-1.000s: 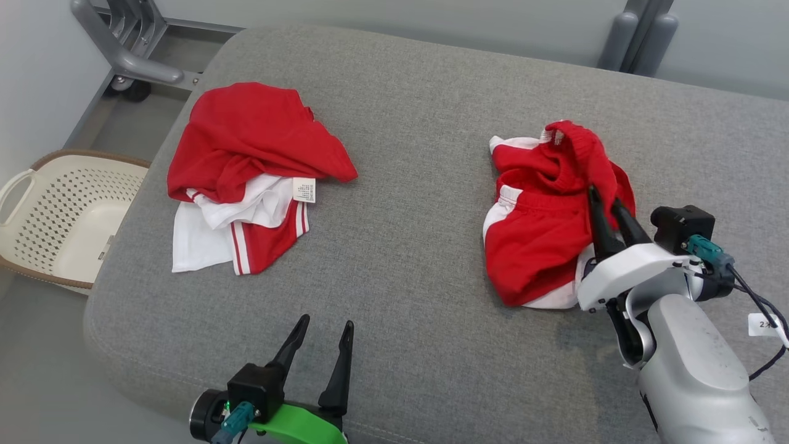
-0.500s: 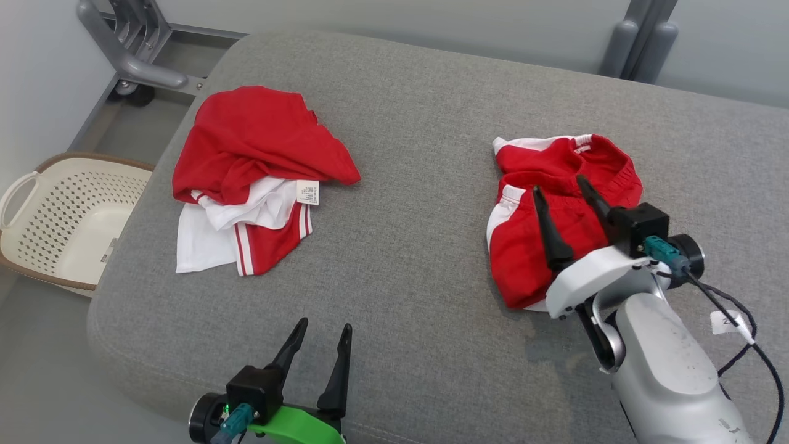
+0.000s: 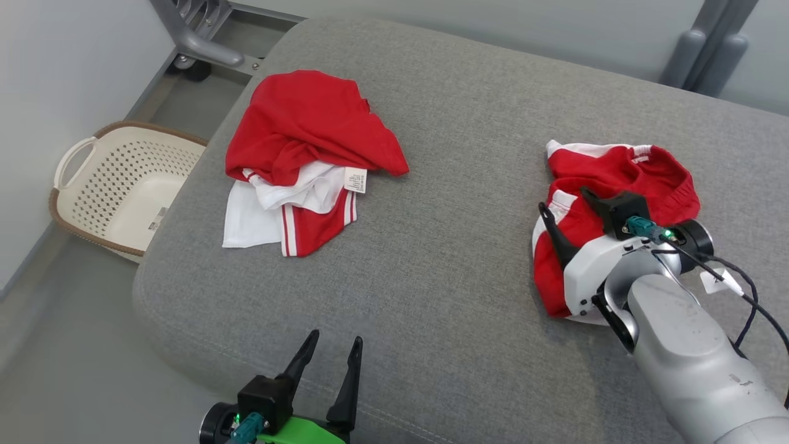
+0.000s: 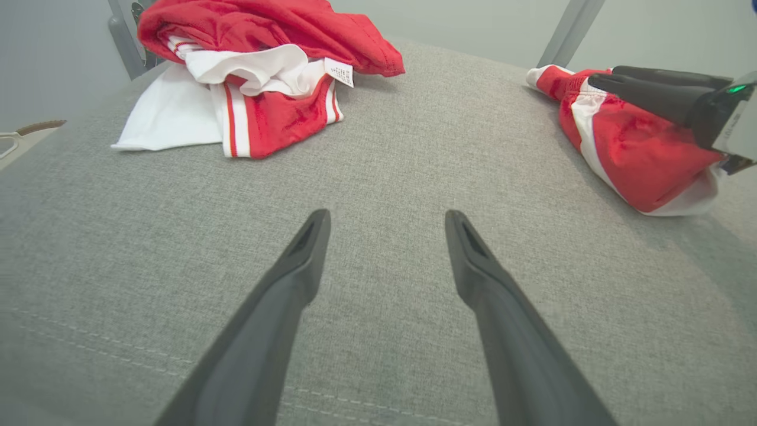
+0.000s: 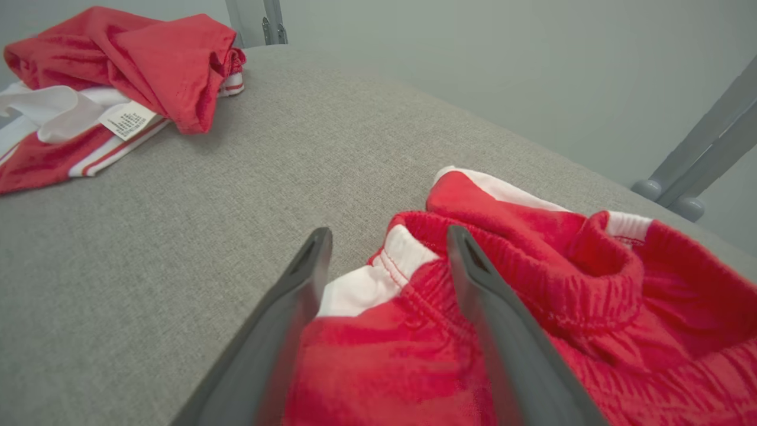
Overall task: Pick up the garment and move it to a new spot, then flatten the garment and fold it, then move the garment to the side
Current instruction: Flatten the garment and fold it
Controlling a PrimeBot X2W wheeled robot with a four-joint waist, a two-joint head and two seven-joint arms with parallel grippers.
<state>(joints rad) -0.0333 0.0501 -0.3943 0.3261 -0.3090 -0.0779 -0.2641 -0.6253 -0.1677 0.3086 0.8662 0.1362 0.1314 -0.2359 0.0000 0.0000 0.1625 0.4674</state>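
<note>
Grey cushion (image 3: 444, 185) bears two red garments (image 3: 308, 123) (image 3: 653, 179), one basket (image 3: 123, 179) beside.

Head view: set high, facing forward and down over the grey cushion (image 3: 444, 259), far enough off to take in the left gripper (image 3: 336, 338) at the bottom edge and the right gripper (image 3: 563, 198) at the right; left wrist view: low and close above the cushion, facing along its own fingers (image 4: 295, 278), the red-and-white pile (image 4: 266, 112) beyond the left fingertip, the red shorts (image 4: 639, 160) beyond the right one; right wrist view: nearest of all, its fingers (image 5: 295, 284) just over the red shorts; all three views share cushion, pile and shorts.
</note>
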